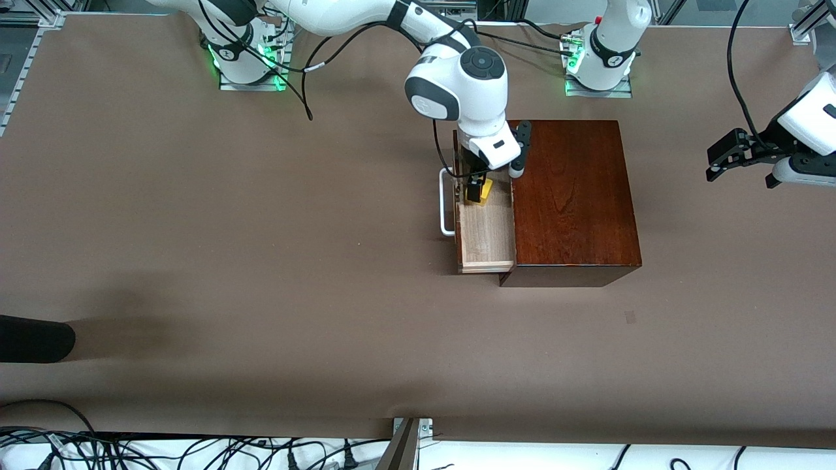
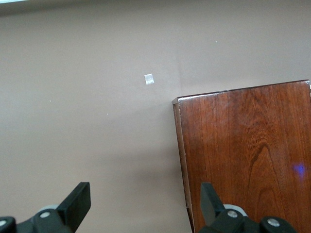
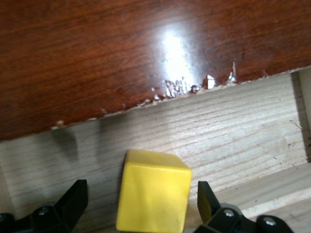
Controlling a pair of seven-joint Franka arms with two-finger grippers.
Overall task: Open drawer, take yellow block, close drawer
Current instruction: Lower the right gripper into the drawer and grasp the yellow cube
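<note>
Brown cabinet, drawer [image 1: 486,228] pulled open: yellow block [image 3: 153,196] on its floor near the corner farthest from the camera, between my right gripper's [image 3: 141,206] wide-spread fingers; probably light, rigid, smooth; pinch flat opposite faces.

A robotics lab, by every sign: two white Franka arm bases [image 1: 243,49] bolted to metal plates with green status lights, at the edge of a wide table [image 1: 196,261] under plain brown covering. Aluminium framing [image 1: 26,72] along the table's edge, loose black cables [image 1: 196,450] strewn below it, a camera mount [image 1: 408,440] at the rim.
</note>
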